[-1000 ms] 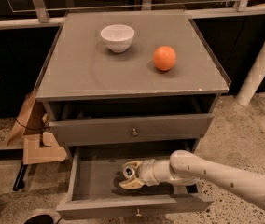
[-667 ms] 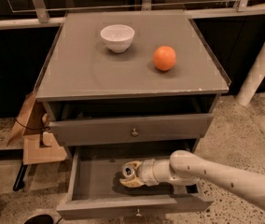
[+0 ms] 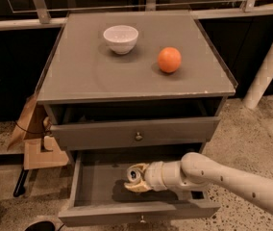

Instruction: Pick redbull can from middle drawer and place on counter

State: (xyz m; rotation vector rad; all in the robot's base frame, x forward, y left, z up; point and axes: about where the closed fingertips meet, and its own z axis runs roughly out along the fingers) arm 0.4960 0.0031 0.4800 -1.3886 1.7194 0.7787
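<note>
The middle drawer [image 3: 93, 211] is pulled open at the bottom of the grey cabinet, below a shut drawer. The redbull can [image 3: 134, 173], with its shiny silver top showing, is held inside the open drawer near its middle. My gripper [image 3: 135, 178] reaches in from the right on a pale arm and its fingers sit around the can. The counter [image 3: 98, 76] is the cabinet's flat grey top, above the drawers.
A white bowl [image 3: 120, 38] and an orange [image 3: 169, 59] stand on the counter. The upper drawer [image 3: 136, 134] overhangs the open one. Cardboard pieces [image 3: 35, 143] lie on the floor at the left. A white post [image 3: 271, 61] leans at the right.
The gripper has closed on the can and is lifting it inside the open drawer.
</note>
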